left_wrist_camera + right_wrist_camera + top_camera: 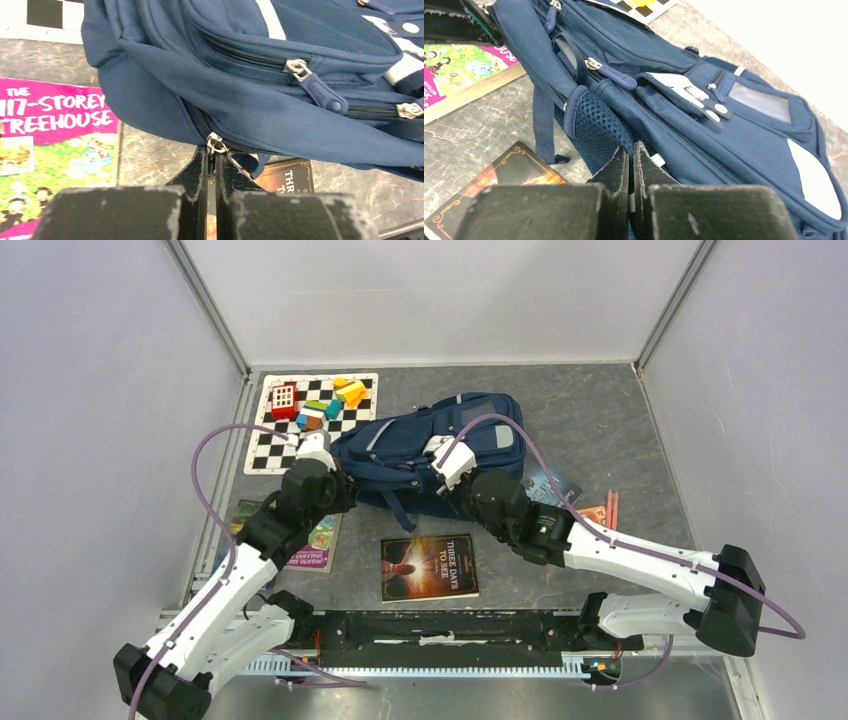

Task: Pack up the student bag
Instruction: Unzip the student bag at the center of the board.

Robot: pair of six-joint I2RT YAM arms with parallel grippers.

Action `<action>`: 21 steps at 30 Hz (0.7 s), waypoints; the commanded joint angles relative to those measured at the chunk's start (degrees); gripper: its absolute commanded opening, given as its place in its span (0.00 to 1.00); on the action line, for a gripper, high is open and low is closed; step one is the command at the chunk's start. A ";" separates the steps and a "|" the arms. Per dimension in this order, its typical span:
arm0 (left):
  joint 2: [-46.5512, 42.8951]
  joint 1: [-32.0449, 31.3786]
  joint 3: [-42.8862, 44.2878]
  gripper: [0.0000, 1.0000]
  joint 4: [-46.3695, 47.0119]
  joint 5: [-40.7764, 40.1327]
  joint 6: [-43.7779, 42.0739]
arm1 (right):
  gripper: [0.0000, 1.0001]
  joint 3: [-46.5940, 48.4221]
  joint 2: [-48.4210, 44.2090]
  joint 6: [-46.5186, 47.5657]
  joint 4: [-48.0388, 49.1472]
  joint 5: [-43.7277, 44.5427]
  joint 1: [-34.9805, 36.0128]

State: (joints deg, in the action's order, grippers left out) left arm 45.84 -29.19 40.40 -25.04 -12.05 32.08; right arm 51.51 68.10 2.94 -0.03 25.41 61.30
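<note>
Bag [440, 445] lies on table [600, 420] toward 12 o'clock, left gripper [213, 152] jaws pinching zip pull [216, 143] at bag's 9 o'clock, right gripper [631, 150] jaws pressed together on fabric at 6 o'clock; tiny pull may slip free if tugged off-line

Bright even overhead light, soft shadows, near fingers [197, 175] blurred (both wrist views)

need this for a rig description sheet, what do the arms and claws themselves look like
Both the left arm and right arm are white moulded links with black joint housings, and a thin purple cable loops along each. The left claw and right claw each have two black wedge-shaped fingers, edges scuffed grey. No markings readable.
</note>
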 commanded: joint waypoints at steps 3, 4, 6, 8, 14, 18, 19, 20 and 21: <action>3.16 9.17 7.57 0.02 -8.98 -5.41 -10.93 | 0.00 -0.03 -3.62 13.60 10.25 -3.56 -5.12; 2.85 9.48 8.07 0.02 -9.29 -5.73 -11.88 | 0.00 -0.76 -3.67 14.93 12.06 -5.90 -6.00; 1.39 9.65 8.64 0.02 -9.50 -4.67 -13.66 | 0.00 -1.23 -2.96 16.76 13.15 -9.11 -7.72; -0.67 9.61 8.16 0.02 -9.07 -1.83 -15.61 | 0.00 -1.69 -2.08 18.29 14.29 -12.11 -9.37; -4.51 9.59 4.94 0.02 -8.38 11.29 -20.03 | 0.00 -3.34 1.73 23.02 21.11 -19.71 -13.97; -3.86 9.59 3.55 0.02 -7.12 21.97 -21.70 | 0.00 -1.69 5.85 24.13 22.87 -19.86 -16.84; -3.82 9.61 3.31 0.02 -6.60 23.24 -21.77 | 0.00 -1.36 6.83 23.94 23.31 -19.76 -17.93; -3.73 9.59 3.21 0.02 -6.00 24.40 -21.79 | 0.00 -0.88 7.93 23.36 23.41 -19.63 -18.86; -3.75 9.65 3.11 0.02 -5.45 25.22 -21.92 | 0.04 -0.44 8.94 22.80 23.01 -19.76 -19.95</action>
State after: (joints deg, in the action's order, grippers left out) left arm 42.63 -20.05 43.59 -32.84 5.65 14.46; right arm 48.36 73.91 24.32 17.21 1.87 45.91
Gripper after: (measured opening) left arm 0.050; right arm 0.018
